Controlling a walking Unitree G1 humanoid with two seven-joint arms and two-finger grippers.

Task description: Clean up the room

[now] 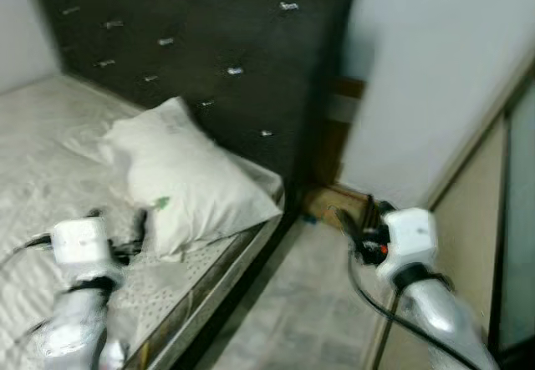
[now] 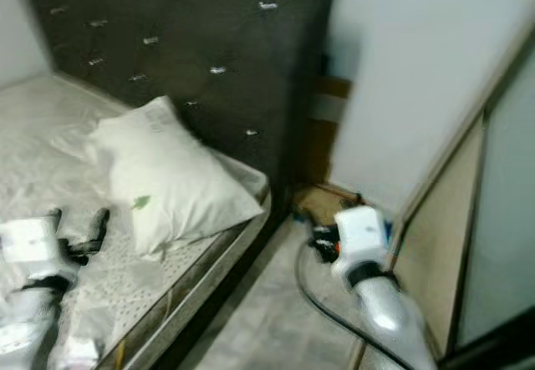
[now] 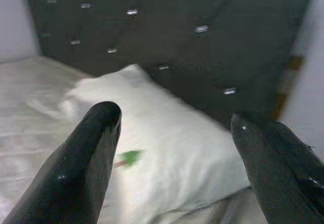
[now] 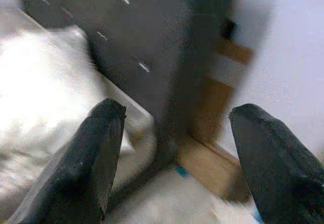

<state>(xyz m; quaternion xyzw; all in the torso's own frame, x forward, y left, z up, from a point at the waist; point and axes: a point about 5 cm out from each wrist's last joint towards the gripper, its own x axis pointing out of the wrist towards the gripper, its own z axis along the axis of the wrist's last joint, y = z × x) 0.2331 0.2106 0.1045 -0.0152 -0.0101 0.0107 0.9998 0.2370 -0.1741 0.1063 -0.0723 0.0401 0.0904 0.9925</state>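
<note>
**Both claws raised and empty at the bedside, pillow ahead**

The bed (image 1: 50, 161) takes up the left of the scene, its pale mattress running to the near edge, with a tall dark tufted headboard (image 1: 209, 44) standing at the far end. To the right lies a strip of grey floor (image 1: 309, 303), and beyond it a white wall and a sliding door panel (image 1: 468, 220) at the right. Between headboard and wall, low down at the far end of the floor, sits some brown wooden furniture or boarding (image 4: 212, 168), too blurred to name.

A white pillow (image 1: 180, 178) lies askew at the far right corner of the mattress, against the headboard, with a small green mark (image 3: 130, 157) on its near face; whether that is a scrap or a label I cannot tell.

The left claw (image 3: 172, 128) hovers above the mattress just short of the pillow, fingers spread wide and holding nothing. The right claw (image 4: 174, 133) hangs over the floor beside the bed, also spread and empty.

The frames are smeared, so the robot is probably moving; reaching now could miss the pillow or push it off the mattress corner onto the floor. The trailing cable at the right arm might snag the bed frame.

The right wrist view shows the gap behind the headboard more closely than the head views; the left wrist view shows the green mark best.
</note>
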